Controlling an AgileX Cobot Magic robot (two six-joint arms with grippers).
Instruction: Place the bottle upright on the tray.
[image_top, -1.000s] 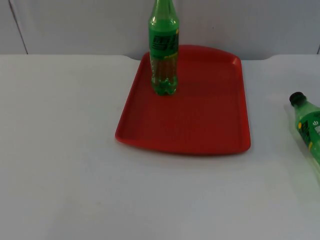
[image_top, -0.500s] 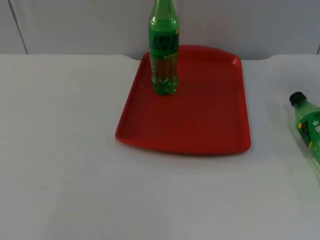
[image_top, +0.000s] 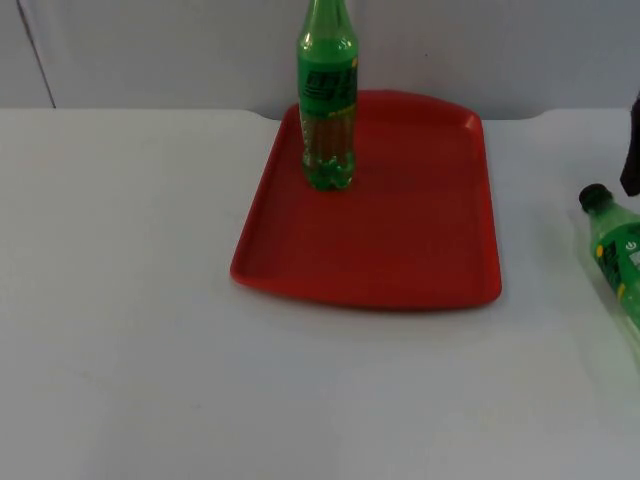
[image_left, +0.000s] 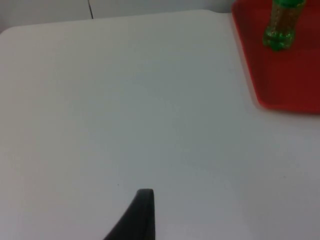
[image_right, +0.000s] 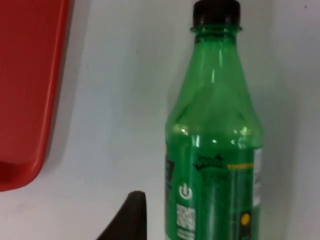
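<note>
A red tray (image_top: 400, 250) lies in the middle of the white table. On its far left part a green bottle (image_top: 327, 110) stands upright. A second green bottle (image_top: 618, 250) with a black cap lies on its side on the table right of the tray, cap pointing away from me. My right gripper (image_top: 631, 150) hangs just beyond that cap. The right wrist view has the lying bottle (image_right: 215, 150) close below my right gripper (image_right: 131, 215), with the tray's edge (image_right: 25, 100) beside it. My left gripper (image_left: 141, 215) waits over bare table, left of the tray (image_left: 285, 85) and the standing bottle (image_left: 281, 25).
The grey partition wall (image_top: 150, 50) closes off the table behind the tray. The lying bottle rests near the table's right side. White table surface (image_top: 130, 300) stretches left of and in front of the tray.
A black part of my right arm has come into the top view at the right edge, above the lying bottle's cap. Both bottles and the tray have stayed where they were.
</note>
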